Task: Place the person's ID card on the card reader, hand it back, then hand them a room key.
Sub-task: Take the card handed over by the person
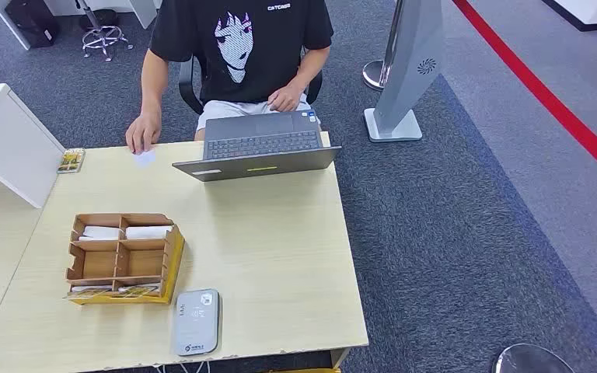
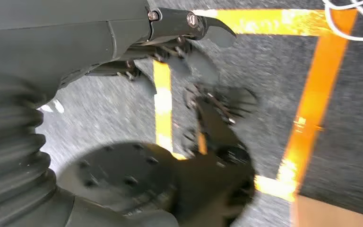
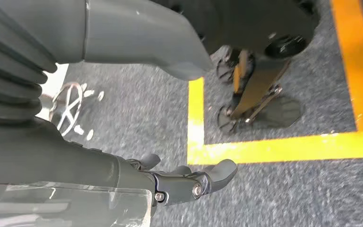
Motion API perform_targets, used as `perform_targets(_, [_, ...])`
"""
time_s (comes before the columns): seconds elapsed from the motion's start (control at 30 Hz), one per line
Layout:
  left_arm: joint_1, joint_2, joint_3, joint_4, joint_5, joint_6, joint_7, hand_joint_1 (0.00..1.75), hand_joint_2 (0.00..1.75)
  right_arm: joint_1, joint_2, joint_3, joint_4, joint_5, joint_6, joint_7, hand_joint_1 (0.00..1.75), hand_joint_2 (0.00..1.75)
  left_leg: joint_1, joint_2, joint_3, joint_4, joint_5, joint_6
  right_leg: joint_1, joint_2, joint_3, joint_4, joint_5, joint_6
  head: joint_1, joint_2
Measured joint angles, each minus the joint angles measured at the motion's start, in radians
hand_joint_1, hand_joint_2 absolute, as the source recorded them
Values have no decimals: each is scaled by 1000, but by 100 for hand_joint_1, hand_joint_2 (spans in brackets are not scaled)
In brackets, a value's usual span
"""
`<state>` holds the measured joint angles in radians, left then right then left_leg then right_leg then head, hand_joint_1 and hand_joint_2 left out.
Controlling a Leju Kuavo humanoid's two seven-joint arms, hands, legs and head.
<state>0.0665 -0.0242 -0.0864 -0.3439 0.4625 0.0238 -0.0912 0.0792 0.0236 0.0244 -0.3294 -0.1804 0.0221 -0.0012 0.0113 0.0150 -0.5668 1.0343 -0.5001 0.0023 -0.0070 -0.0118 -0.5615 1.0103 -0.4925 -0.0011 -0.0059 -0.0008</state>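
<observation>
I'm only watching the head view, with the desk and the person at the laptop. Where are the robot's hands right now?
Observer: The right hand hangs low over grey carpet, beside yellow floor tape, its fingers apart and holding nothing.
Operator: And the other one, has it picked up a card?
Observer: No. The left hand hangs over carpet too, near orange floor tape. That picture is blurred, but nothing lies in its fingers.
</observation>
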Motion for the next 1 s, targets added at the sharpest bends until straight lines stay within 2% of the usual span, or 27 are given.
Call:
perform_targets(0.27, [-43,-12,-57,40,231,13,-61,0,175,-36,15,19,48,-93,19,-11,0,175,0,0,0,0,0,0,0,0,0,0,0,0,0,0])
perform_targets(0.37, [-58,-16,-107,57,294,13,-98,0,175,-50,16,35,68,-121,19,-11,0,44,0,0,0,0,0,0,0,0,0,0,0,0,0,0])
perform_targets(0.4, [-61,-17,-130,61,298,11,-108,0,175,-52,16,39,72,-126,17,-11,0,44,0,0,0,0,0,0,0,0,0,0,0,0,0,0])
perform_targets(0.5, [-70,-20,-217,75,272,-4,-126,0,175,-58,10,52,83,-134,15,-9,0,175,0,0,0,0,0,0,0,0,0,0,0,0,0,0])
perform_targets(0.83, [-97,-21,-510,107,129,-147,-137,0,175,-75,-35,134,116,-109,23,23,0,175,0,0,0,0,0,0,-1,0,0,0,0,0,0,0])
perform_targets(1.0, [-119,-15,-600,131,108,-232,-138,0,175,-89,-67,204,131,-64,39,24,0,175,-1,-2,0,0,1,0,-1,0,0,0,0,0,-1,0])
